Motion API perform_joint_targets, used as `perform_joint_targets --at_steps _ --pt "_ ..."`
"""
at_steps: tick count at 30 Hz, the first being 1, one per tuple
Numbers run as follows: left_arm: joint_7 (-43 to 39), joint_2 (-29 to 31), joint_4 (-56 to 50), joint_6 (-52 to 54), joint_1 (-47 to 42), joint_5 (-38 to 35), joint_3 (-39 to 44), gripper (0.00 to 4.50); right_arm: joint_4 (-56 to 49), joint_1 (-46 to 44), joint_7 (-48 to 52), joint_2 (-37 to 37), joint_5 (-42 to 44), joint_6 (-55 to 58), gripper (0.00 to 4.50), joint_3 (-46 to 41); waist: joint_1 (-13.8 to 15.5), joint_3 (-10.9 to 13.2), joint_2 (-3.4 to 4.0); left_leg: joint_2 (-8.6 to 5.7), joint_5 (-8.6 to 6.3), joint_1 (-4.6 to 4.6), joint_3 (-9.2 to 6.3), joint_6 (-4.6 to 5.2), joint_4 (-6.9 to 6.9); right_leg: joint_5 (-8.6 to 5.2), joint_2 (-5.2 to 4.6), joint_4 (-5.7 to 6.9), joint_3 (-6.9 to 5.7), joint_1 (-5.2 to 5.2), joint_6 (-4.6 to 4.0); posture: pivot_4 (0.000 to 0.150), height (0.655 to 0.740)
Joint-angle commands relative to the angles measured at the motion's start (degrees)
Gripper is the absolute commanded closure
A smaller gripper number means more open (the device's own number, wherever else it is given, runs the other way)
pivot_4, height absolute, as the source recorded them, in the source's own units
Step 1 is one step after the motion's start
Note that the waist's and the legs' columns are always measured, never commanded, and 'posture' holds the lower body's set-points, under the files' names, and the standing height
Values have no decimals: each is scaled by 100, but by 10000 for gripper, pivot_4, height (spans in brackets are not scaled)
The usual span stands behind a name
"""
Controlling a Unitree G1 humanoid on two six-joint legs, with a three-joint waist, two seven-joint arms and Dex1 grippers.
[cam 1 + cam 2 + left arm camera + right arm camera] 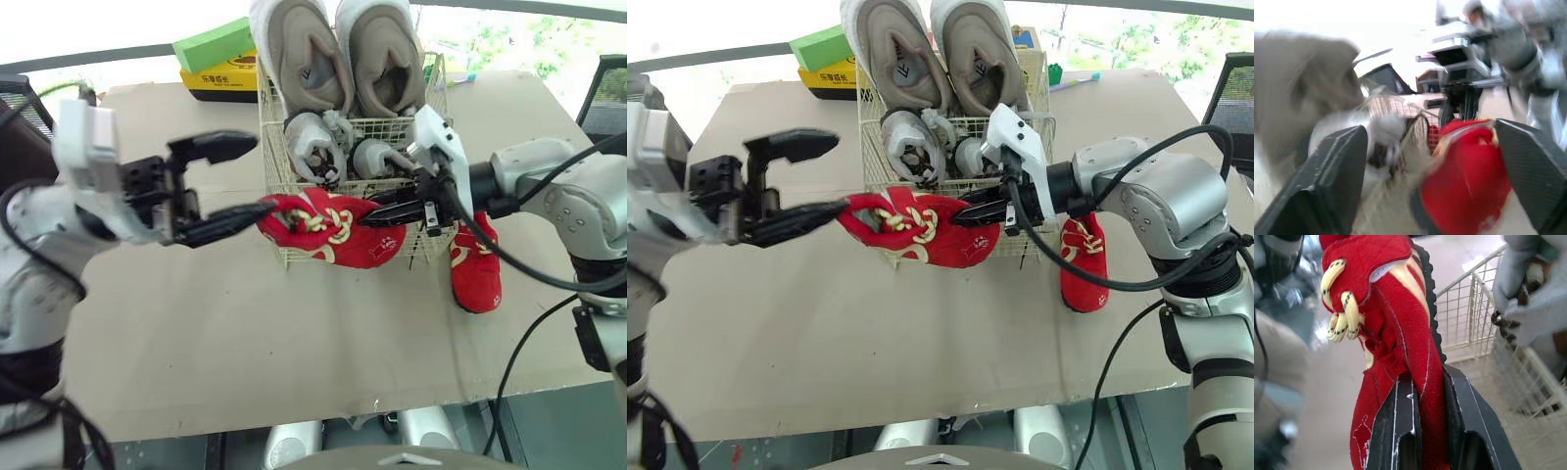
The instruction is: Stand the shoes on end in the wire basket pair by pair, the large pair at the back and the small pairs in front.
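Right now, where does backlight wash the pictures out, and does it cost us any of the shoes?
Left eye view: the strip beyond the far edge of the table is blown white, yet the large shoes standing against it read fine. Left wrist view: white glare behind the wire basket. Right wrist view: even light, the red shoe plain between the jaws of the right gripper.

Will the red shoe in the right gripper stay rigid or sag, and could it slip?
Probably soft: the red shoe looks like fabric, and its upper is squeezed thin in the right gripper. Pinched at one end and lying sideways, it may droop or twist. It looks light, so slipping seems unlikely; its laces could snag the wire basket.
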Motion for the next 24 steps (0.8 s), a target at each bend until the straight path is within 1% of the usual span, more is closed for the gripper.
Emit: perform_joint_targets --at_steps 1,3,4,6,8,9,12,15,16,18,19,20,21,22,23,24 --pt "1076 -241 -829 887 1149 -1675 730 653 -274 13 -381 128 566 317 45000 -756 -14 1 -1 0 0 -4 -5 0 0 0 2 -2 -5 -2 -1 1500 7400" --pt "1833 -600 -1359 842 1604 -2233 590 653 -349 73 -658 268 776 484 45000 -990 25 0 -2 -2 0 -5 -7 -2 1 0 -8 -1 -1 -1 -1 1500 7400" --pt "2106 -727 -1608 834 1710 -2325 418 653 -389 95 -777 332 863 544 45000 -1078 59 -1 -5 -6 0 -6 -11 -3 3 1 -15 0 3 1 -1 1500 7400" --pt "2670 -1079 -1944 727 1634 -2177 -70 653 -491 142 -1003 463 1006 642 45000 -1172 150 -2 -1 -9 3 -2 -21 -9 5 2 -16 -2 1 13 -5 1500 7400" --pt "3229 -1446 -2082 586 1413 -2355 -525 653 -595 192 -1226 600 1128 697 45000 -1198 197 -3 1 -21 3 36 -17 -9 3 0 -16 -4 -1 56 -8 1500 7400" --pt "3396 -1584 -2118 564 1304 -2280 -710 653 -639 219 -1318 652 1170 711 45000 -1195 202 -3 0 -21 3 51 -12 -9 1 -10 -13 -4 -5 70 -24 1500 7400" --pt "3616 -1942 -2024 502 1028 -2040 -1086 8395 -720 289 -1600 783 1283 749 45000 -1198 184 -4 -1 -22 4 72 -3 -8 2 -13 16 -11 -2 89 -30 1500 7400" --pt "3673 -2060 -1925 454 891 -1927 -1157 22051 -770 345 -1827 841 1414 789 45000 -1262 147 -4 -1 -22 4 76 3 -7 3 -13 21 -11 4 91 -29 1500 7400" --pt "3632 -2030 -1864 467 831 -1976 -1116 26159 -793 383 -1917 848 1447 796 45000 -1293 140 -4 -1 -22 4 76 4 -7 3 -14 22 -11 4 91 -29 1500 7400" --pt "3489 -1946 -1752 503 721 -1978 -1050 35902 -821 440 -2073 873 1505 796 45000 -1345 135 -4 -1 -19 4 76 3 -7 3 -12 26 -11 3 91 -26 1500 7400" --pt "3399 -1900 -1675 520 641 -1954 -1021 40187 -827 474 -2152 895 1560 814 45000 -1380 134 -4 -1 -18 4 76 3 -7 2 -11 27 -11 3 90 -24 1500 7400" --pt "3282 -1813 -1554 529 494 -1829 -994 43539 -886 554 -2183 887 1576 771 45000 -1379 137 -4 -1 -17 4 76 3 -7 2 -11 30 -11 3 90 -23 1500 7400" --pt "3165 -1725 -1423 533 336 -1717 -959 43768 -976 650 -2183 864 1525 632 45000 -1350 141 -4 -1 -16 4 76 2 -7 2 -11 30 -11 2 90 -24 1500 7400" --pt "3066 -1642 -1291 541 176 -1658 -918 43768 -1069 747 -2160 842 1455 458 38077 -1322 153 -4 -1 -17 4 76 0 -7 2 -12 33 -11 -1 90 -25 1500 7400" --pt "2957 -1548 -1162 566 11 -1609 -880 43769 -1136 845 -2147 858 1454 308 35985 -1345 155 -4 -1 -17 4 75 -2 -7 2 -13 34 -12 -2 91 -25 1500 7400" --pt "2801 -1413 -1061 597 -141 -1458 -863 43769 -1205 950 -2122 848 1481 189 32137 -1383 154 -4 -1 -18 4 75 -3 -7 2 -15 35 -14 -2 92 -26 1500 7400"
